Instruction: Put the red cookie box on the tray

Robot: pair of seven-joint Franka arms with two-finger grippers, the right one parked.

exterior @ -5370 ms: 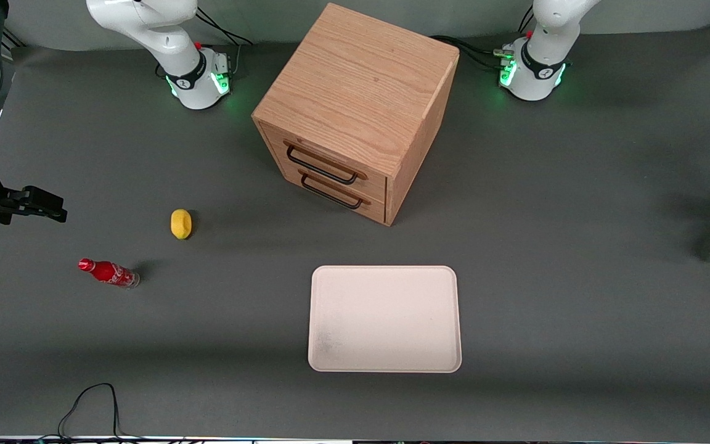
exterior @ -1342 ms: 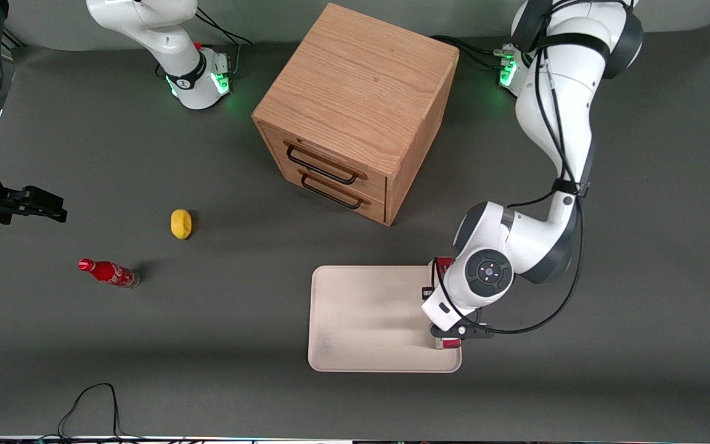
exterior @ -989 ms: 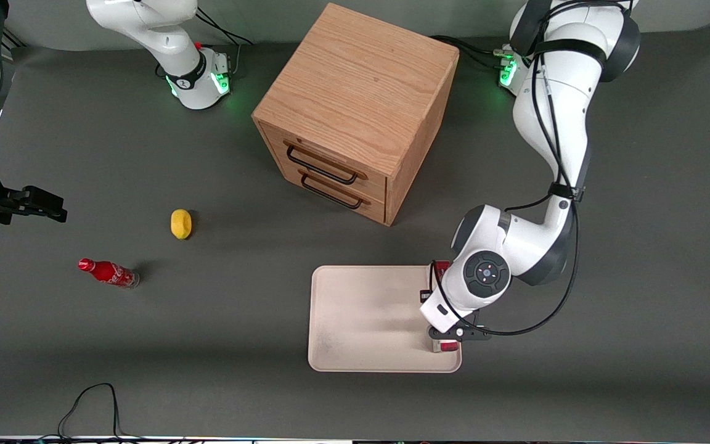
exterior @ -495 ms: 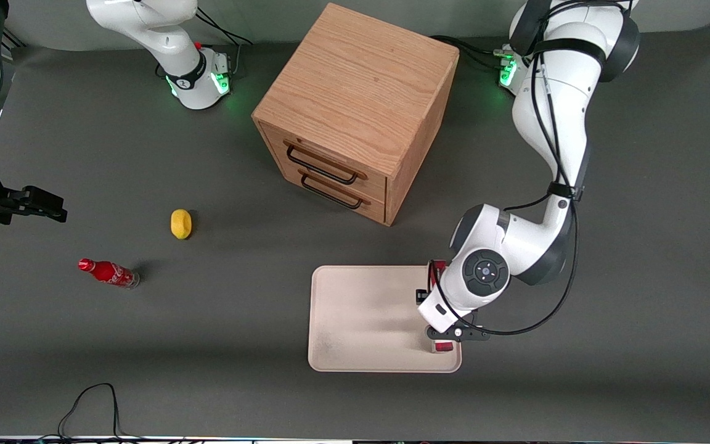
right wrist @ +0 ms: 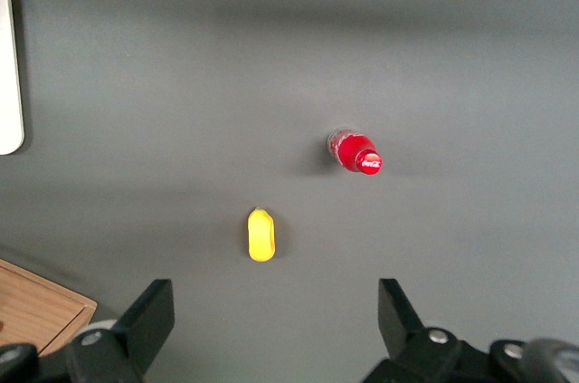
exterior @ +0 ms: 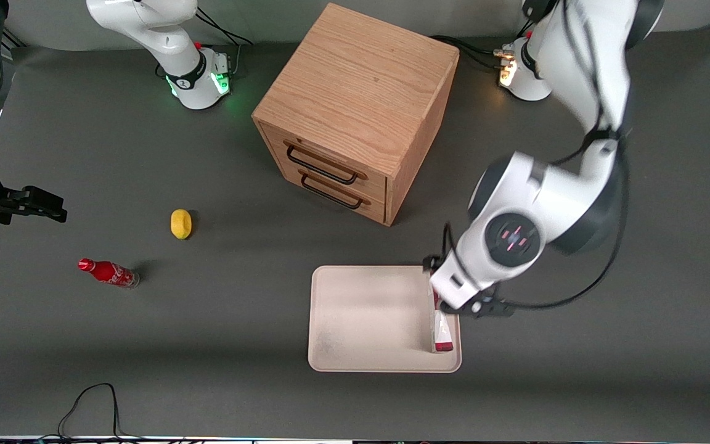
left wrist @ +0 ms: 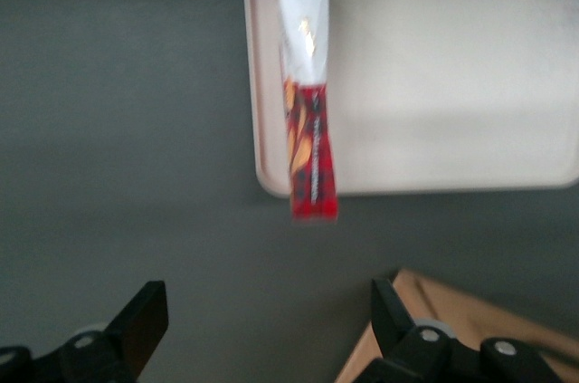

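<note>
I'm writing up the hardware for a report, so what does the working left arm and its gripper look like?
The working left arm has glossy white rounded shells with dark grey bands at the joints, a round black wrist cap with small red lights, and black cables looped along it. Its base glows orange-white. The gripper is black with blocky fingers, open, above the table beside the pale cream tray.

Red cookie box (left wrist: pixel 306 93): glossy printed carton standing on edge, well below the gripper (left wrist: pixel 262 338), whose black matt plastic fingers (left wrist: pixel 140 324) stand wide apart with nothing between them. Tray (exterior: pixel 367 314): smooth matt cream plastic under the box. Table (exterior: pixel 577 370): dark grey matt covering; drawer cabinet (exterior: pixel 355 92): light grained wood with dark metal handles (exterior: pixel 321 166).
</note>
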